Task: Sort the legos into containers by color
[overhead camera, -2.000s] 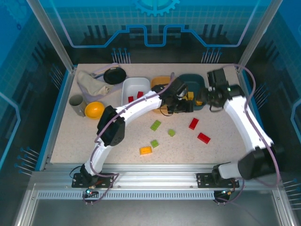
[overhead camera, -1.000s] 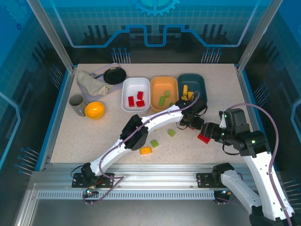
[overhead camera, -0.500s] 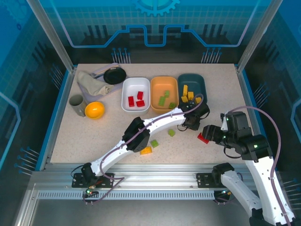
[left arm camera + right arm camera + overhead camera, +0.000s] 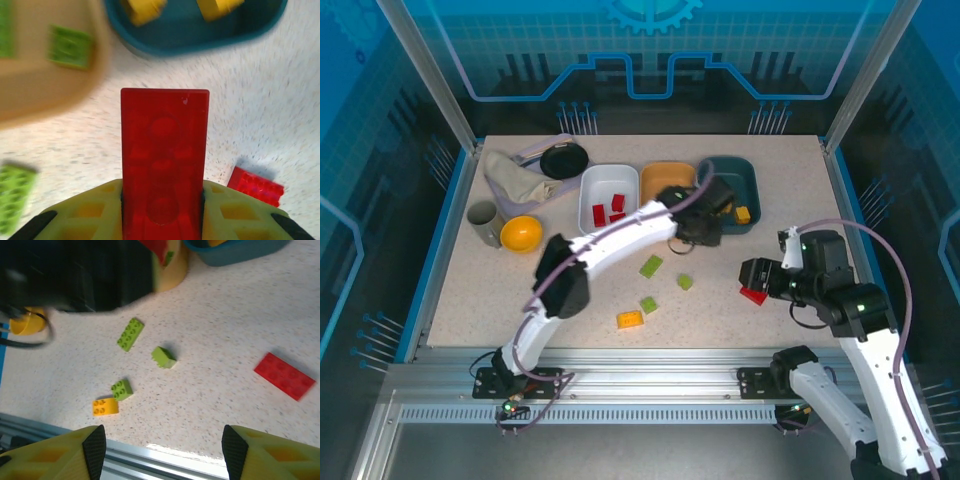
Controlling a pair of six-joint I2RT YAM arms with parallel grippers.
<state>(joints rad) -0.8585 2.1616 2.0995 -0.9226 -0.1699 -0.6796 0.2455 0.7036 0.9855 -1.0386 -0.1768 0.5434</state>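
Two trays, the orange tray (image 4: 660,172) and the teal tray (image 4: 752,180), sit partly hidden under the left arm (image 4: 620,232). The left end effector (image 4: 162,210) clamps a long red brick (image 4: 164,150), with blurred trays just beyond. The right end effector (image 4: 162,445) gapes wide; a second red brick (image 4: 284,375) lies on the desk (image 4: 215,340) ahead, to its right.

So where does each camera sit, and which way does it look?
Top external: overhead, looking down on the table; both arms show.
Left wrist: on the left gripper, facing the teal tray; fingers grip the held red lego.
Right wrist: on the right gripper, looking down; open fingers show.
Shared: both wrist views catch the loose red lego.
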